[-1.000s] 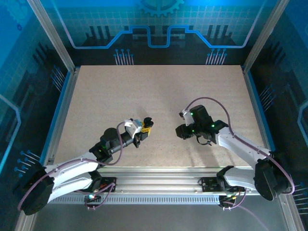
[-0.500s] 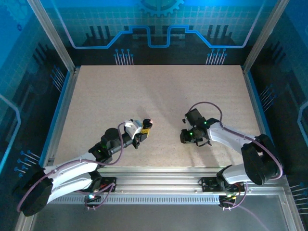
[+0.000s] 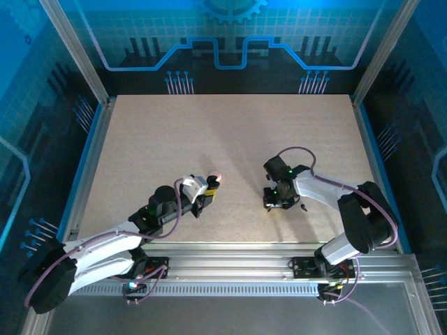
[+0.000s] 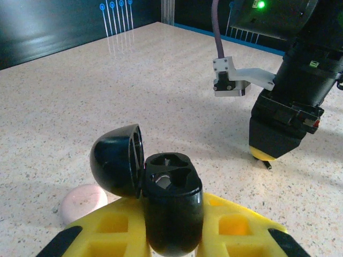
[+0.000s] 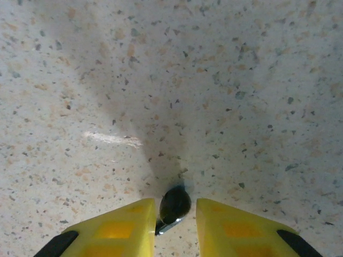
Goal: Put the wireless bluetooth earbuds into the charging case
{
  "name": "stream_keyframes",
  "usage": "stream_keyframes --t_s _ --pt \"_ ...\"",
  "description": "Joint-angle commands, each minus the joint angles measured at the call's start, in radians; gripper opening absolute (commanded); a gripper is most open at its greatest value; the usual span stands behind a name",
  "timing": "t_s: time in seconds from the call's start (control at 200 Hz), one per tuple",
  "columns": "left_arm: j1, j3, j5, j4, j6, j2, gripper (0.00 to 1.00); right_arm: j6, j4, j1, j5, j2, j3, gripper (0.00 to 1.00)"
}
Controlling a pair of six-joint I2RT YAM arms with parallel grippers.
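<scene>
Both arms have shifted in the last second, the right far more. The right hand [image 3: 278,204] has swung in and dropped until it points straight down at the bench [image 3: 230,132]. In the right wrist view its yellow fingers [image 5: 120,225] stand on either side of a small black earbud [image 5: 174,205] lying on the bench. The jaws are parted with slivers of gap around the bud, so it looks straddled, not yet pinched.

The left hand [image 4: 174,217] has barely moved and stays clenched on the black charging case [image 4: 170,187]. The case is upright with its lid [image 4: 115,160] tipped back and the sockets facing up. From the top view the case [image 3: 213,183] sits well left of the right hand, with bare bench between them. A pale round thing [image 4: 83,201] lies on the bench just beside the case; I cannot tell what it is.

My reading is that the task has reached the pickup of a bud. The case is open and waiting, and next comes a close on the bud.
</scene>
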Motion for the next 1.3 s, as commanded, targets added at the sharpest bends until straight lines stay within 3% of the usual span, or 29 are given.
stream_keyframes --t_s 0.0,0.34,0.485,0.655,1.296 --pt "0.000 0.051 -0.012 -0.027 0.039 -0.008 0.18 0.015 -0.057 0.007 0.006 0.022 0.037 0.29" --pt "0.009 0.086 0.000 -0.072 0.035 -0.004 0.18 0.304 -0.175 -0.022 0.030 -0.001 0.151 0.37" --pt "0.009 0.097 0.005 -0.078 0.026 0.004 0.18 0.492 -0.171 -0.043 -0.017 -0.011 0.134 0.40" --pt "0.009 0.105 0.014 -0.066 0.015 0.025 0.19 0.667 -0.143 -0.044 0.014 -0.057 0.086 0.42" --pt "0.010 0.103 0.028 -0.036 -0.001 0.046 0.19 0.703 -0.081 -0.028 -0.049 0.026 0.037 0.37"
